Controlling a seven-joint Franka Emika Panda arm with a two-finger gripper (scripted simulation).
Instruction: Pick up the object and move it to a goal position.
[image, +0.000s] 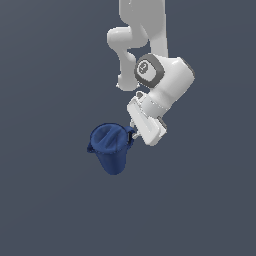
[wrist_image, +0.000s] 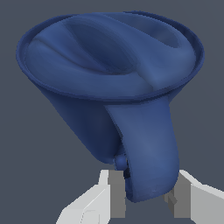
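Observation:
The dark blue pitcher (image: 110, 147) shows in the exterior view just left of the white gripper (image: 134, 134), its closed top up and its body tapering down, a small spout on its left side. The white arm comes down from the top of that view. In the wrist view the pitcher (wrist_image: 109, 65) fills the frame, with its loop handle (wrist_image: 151, 148) running down between my two fingers (wrist_image: 114, 194). The gripper (wrist_image: 146, 197) is shut on the handle, one finger on each side of it. The fingertips are hidden in the exterior view.
A plain dark grey ground (image: 50, 200) lies all around with nothing else on it. No goal marker shows in either view.

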